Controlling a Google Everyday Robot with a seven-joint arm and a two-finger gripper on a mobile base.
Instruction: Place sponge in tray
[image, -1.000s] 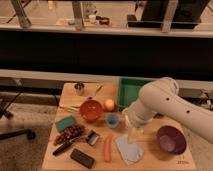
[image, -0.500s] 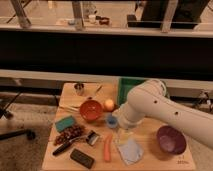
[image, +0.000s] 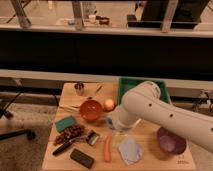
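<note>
Teal-green and flat, the sponge (image: 65, 123) lies on the left part of the table (image: 52, 159), just beside the red bowl (image: 91, 110) and just behind a dark cluster that looks like grapes (image: 70, 133). It sits where it sat a second ago, so nothing has taken hold of it.

What has changed is the arm. Over the last second its white bulk has swung leftward across the table, away from the purple bowl (image: 171, 141) and toward the middle. It now hides much of the green tray (image: 125, 83) at the back right.

The claw (image: 118, 126) is at the arm's lower end, well above the table between the red bowl and the grey-blue cloth (image: 131, 150), near the carrot (image: 107, 148). Whether it is released or clenched I cannot tell, as the arm covers it. It carries no sponge in any case, since the sponge lies well apart to its left.

I judge this to be the approach, with the grasp not yet begun and the whole placing still to do. The leftward drift fits a reach for the sponge. To get there the claw must pass the near side of the red bowl without nudging it. Once the sponge is held, the carry runs back to the right, over the bowl and the orange ball (image: 109, 104), to the tray
</note>
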